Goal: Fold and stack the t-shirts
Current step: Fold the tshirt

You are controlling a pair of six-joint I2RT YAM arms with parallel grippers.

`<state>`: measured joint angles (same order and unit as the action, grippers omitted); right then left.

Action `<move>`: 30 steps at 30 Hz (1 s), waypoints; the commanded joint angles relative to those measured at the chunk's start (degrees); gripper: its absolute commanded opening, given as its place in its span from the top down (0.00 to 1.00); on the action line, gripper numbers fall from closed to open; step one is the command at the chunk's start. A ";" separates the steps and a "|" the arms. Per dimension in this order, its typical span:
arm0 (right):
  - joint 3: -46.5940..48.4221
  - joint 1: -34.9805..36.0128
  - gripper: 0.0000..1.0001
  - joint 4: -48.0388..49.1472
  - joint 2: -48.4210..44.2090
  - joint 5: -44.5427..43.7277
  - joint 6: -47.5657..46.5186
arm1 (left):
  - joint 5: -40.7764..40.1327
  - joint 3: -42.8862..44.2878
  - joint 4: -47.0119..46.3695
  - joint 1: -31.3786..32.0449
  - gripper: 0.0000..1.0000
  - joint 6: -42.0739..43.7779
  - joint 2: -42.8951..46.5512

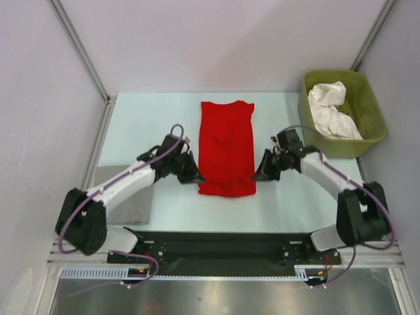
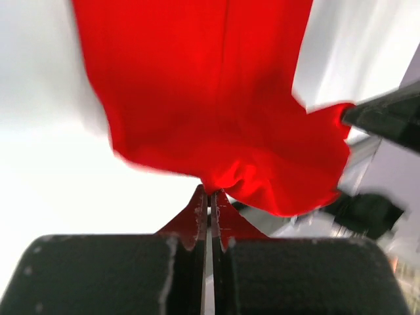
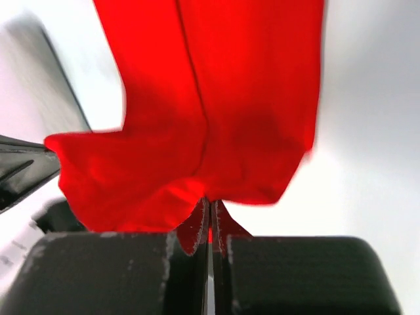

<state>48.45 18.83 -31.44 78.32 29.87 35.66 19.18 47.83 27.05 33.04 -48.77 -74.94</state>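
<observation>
Two arms reach out from the near edge of the table (image 1: 151, 125), and each claw is pinched tight on the near hem of the red t-shirt (image 1: 226, 147). Under the left arm, near the left edge, lies a grey pad (image 1: 134, 207). The left gripper (image 1: 193, 176) holds the shirt's near left corner and the right gripper (image 1: 257, 176) holds its near right corner. In the left wrist view the left gripper (image 2: 210, 193) has its jaws pressed together with red cloth bunched between them, and the red t-shirt (image 2: 216, 98) runs away from it over the pale table. The right wrist view shows the same for the right gripper (image 3: 210, 200): jaws closed, with a fold of the red t-shirt (image 3: 230, 85) caught at the tips. The shirt lies mid-table as a long narrow strip, its neck end at the far side. At the far right stands an olive-green tub (image 1: 308, 108) holding crumpled white t-shirts (image 1: 335, 111).
</observation>
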 commanded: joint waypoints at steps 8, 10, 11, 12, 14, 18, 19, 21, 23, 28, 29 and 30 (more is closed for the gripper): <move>31.23 -7.93 1.00 -3.44 27.74 1.42 -7.44 | 0.86 25.28 -1.30 -12.29 1.00 7.29 -24.97; 34.16 -8.98 1.00 -4.15 31.95 2.38 -7.36 | 0.77 28.09 -0.51 -12.73 1.00 8.34 -27.71; 36.00 -9.25 1.00 -4.07 32.94 2.74 -7.01 | 1.12 30.54 0.10 -13.43 1.00 8.52 -29.81; 36.71 -9.60 1.00 -3.72 33.82 3.00 -7.01 | 1.38 31.43 0.46 -13.87 1.00 8.52 -30.87; 38.47 -9.60 1.00 -3.89 35.84 3.27 -7.01 | 1.82 33.36 0.46 -14.75 1.00 8.52 -32.37; 40.93 -9.78 1.00 -4.15 38.30 3.44 -6.66 | 2.35 36.45 1.25 -15.19 1.00 9.75 -36.76; 41.11 -9.86 1.00 -4.07 38.74 3.62 -6.66 | 2.27 36.98 1.43 -15.46 1.00 9.84 -37.29; 41.11 -9.86 1.00 -3.37 39.80 3.97 -6.83 | 2.36 37.68 1.60 -15.81 1.00 9.93 -37.91; 42.08 -10.04 1.00 -3.19 40.59 3.71 -7.09 | 2.27 38.47 1.52 -16.16 1.00 10.10 -38.88; 44.80 -10.65 1.00 -3.98 43.66 3.27 -6.92 | 2.70 43.64 3.62 -16.42 1.00 12.03 -43.09; 45.68 -10.83 1.00 -4.15 44.02 3.35 -6.75 | 2.88 44.79 4.93 -16.43 1.00 12.64 -45.10; 46.21 -11.27 1.00 -3.89 44.72 3.53 -6.74 | 2.79 45.93 5.90 -16.43 1.00 14.22 -45.73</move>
<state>91.20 8.58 -35.03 121.78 32.47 29.74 21.30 89.10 30.70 17.32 -38.44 -118.37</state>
